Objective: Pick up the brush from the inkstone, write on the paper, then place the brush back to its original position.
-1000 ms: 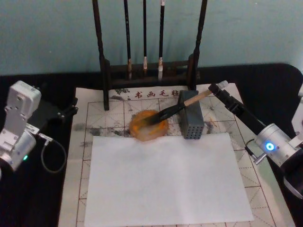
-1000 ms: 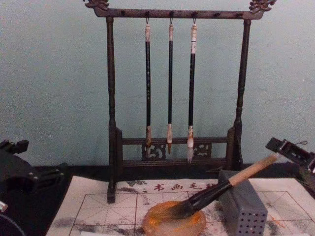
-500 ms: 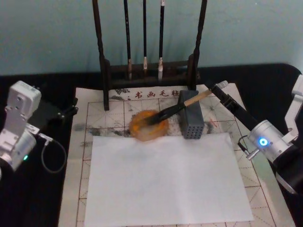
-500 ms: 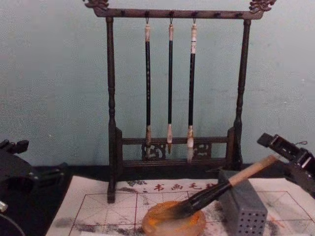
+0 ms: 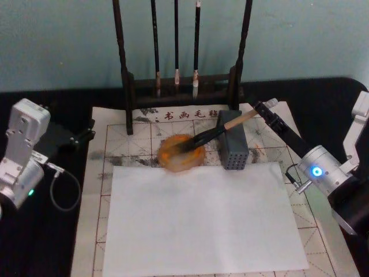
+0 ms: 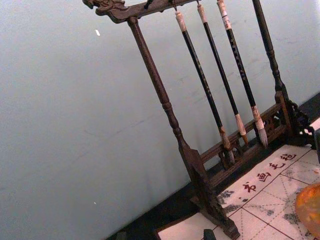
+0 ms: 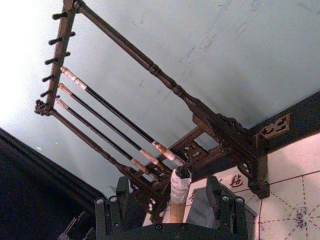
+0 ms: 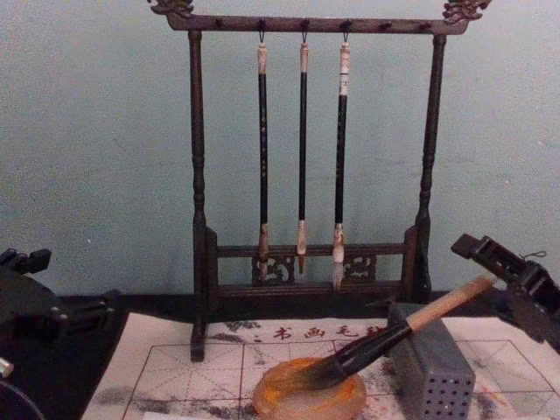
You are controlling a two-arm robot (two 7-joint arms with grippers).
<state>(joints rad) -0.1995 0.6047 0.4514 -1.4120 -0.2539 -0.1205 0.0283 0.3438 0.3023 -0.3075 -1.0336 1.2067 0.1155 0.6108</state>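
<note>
Movement at upper right: your right claw [image 5: 263, 109] has crept in, jaws open, and now straddles the end cap of the brush [image 5: 213, 134]. The brush is not gripped yet, bristles in the inkstone [image 5: 173, 161], handle propped on the grey block [image 5: 233, 151]. You look ready to close. The left claw [image 5: 86, 136] sits parked at left.

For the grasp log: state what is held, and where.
Nothing is held. The right gripper stands open astride the brush's capped end; the left gripper idles far left.

Orange inkstone [image 5: 181, 153], pale-handled brush [image 5: 214, 132], red-gridded, seemingly grey-smudged paper [image 5: 118, 135].
</note>
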